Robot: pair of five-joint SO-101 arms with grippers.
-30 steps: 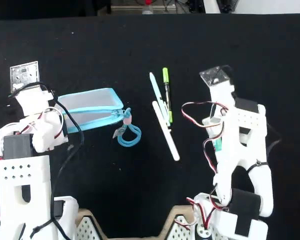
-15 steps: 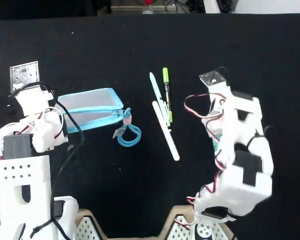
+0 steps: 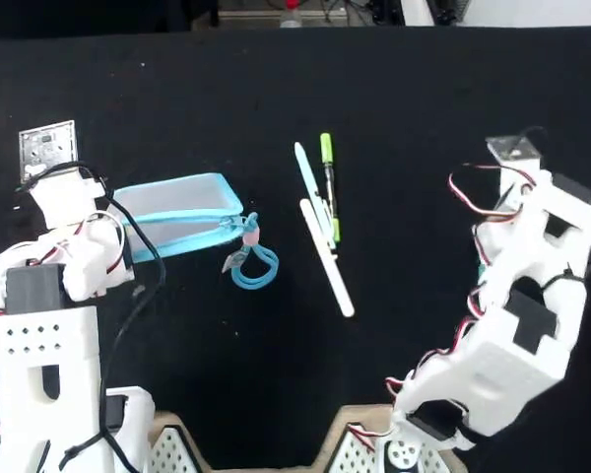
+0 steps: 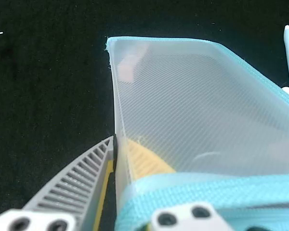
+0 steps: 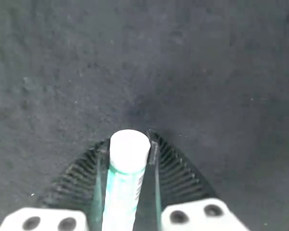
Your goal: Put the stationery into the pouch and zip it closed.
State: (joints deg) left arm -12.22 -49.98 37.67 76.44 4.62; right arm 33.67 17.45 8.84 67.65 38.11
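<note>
Pouch (image 3: 177, 212) lies on the surface (image 3: 177, 89), its end pinched in my left jaws. My right jaws pinch a pen (image 5: 127, 159), well apart from it. Next I'd carry the pen to the pouch's mouth.

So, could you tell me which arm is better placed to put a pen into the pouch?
The right: the right fingers hold a pen, while the left fingers pinch the pouch edge, steadying it.
</note>
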